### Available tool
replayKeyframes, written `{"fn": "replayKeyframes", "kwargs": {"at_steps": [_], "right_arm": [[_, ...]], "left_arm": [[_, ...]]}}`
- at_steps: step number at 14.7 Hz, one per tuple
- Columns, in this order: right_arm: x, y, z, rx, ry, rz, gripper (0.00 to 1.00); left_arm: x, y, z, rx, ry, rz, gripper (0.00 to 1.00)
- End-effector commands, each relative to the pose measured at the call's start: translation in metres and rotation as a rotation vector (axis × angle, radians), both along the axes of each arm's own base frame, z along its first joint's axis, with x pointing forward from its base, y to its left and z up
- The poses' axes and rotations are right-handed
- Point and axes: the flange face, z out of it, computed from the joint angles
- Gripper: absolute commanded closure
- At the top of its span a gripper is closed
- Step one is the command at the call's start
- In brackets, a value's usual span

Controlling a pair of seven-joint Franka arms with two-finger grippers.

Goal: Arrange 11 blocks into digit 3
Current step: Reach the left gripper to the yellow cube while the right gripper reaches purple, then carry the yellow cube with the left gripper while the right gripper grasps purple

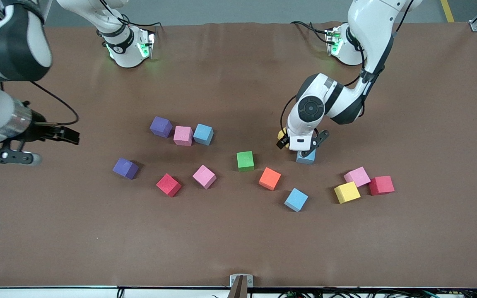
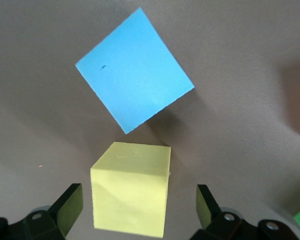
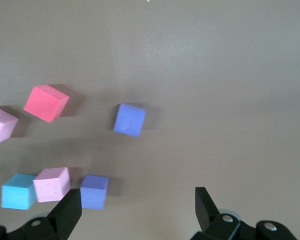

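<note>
My left gripper (image 1: 300,144) is low over the table and open, above a yellow block (image 2: 131,192) with a gap on each side. In the front view that yellow block (image 1: 282,134) is mostly hidden by the hand. A light blue block (image 2: 134,67) lies just past it, nearer the front camera (image 1: 307,157). Several other blocks lie scattered: a purple (image 1: 161,126), pink (image 1: 183,135) and light blue (image 1: 203,134) row, then purple (image 1: 125,168), pink (image 1: 204,176), green (image 1: 245,161), orange (image 1: 269,178), light blue (image 1: 296,199), pink (image 1: 357,176) and yellow (image 1: 347,192). My right gripper (image 1: 19,157) hangs open and empty over the right arm's end of the table.
Two red cubes lie among the blocks, one (image 1: 168,184) beside the pink block near the middle, the other (image 1: 381,185) touching the pink block toward the left arm's end. The brown table (image 1: 238,248) stretches bare toward the front camera.
</note>
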Motion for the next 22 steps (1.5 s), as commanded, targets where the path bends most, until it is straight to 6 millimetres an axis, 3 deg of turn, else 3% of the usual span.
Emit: {"fn": "replayKeyframes", "kwargs": {"at_steps": [1,4,5,7,11,15,19,22], "right_arm": [[-0.001,0.038,-0.013,-0.019,-0.006,-0.068,0.0],[-0.001,0.07,-0.032,0.033,0.016,-0.115,0.0],[0.001,0.084,-0.041,0.045,0.019,-0.132,0.0],[0.0,0.12,-0.059,0.036,0.01,-0.193,0.0],[-0.009,0.171,-0.085,0.006,0.003,-0.337,0.0],[-0.028,0.205,-0.121,0.011,-0.025,-0.402,0.0],[-0.049,0.222,-0.155,0.023,-0.044,-0.373,0.0],[-0.066,0.219,-0.173,0.017,-0.038,-0.374,0.0]], "left_arm": [[-0.005,-0.006,-0.015,0.014,-0.002,0.003,0.09],[-0.009,-0.006,-0.023,0.015,0.003,0.0,0.21],[-0.009,-0.006,-0.024,0.015,0.004,0.0,0.32],[-0.006,-0.01,-0.015,0.002,-0.011,-0.024,0.63],[-0.043,-0.071,0.007,-0.004,-0.068,-0.187,0.81],[-0.104,-0.147,0.012,-0.023,-0.104,-0.442,0.81],[-0.155,-0.181,0.007,0.005,-0.136,-0.685,0.81],[-0.167,-0.199,0.007,-0.005,-0.163,-0.739,0.82]]}}
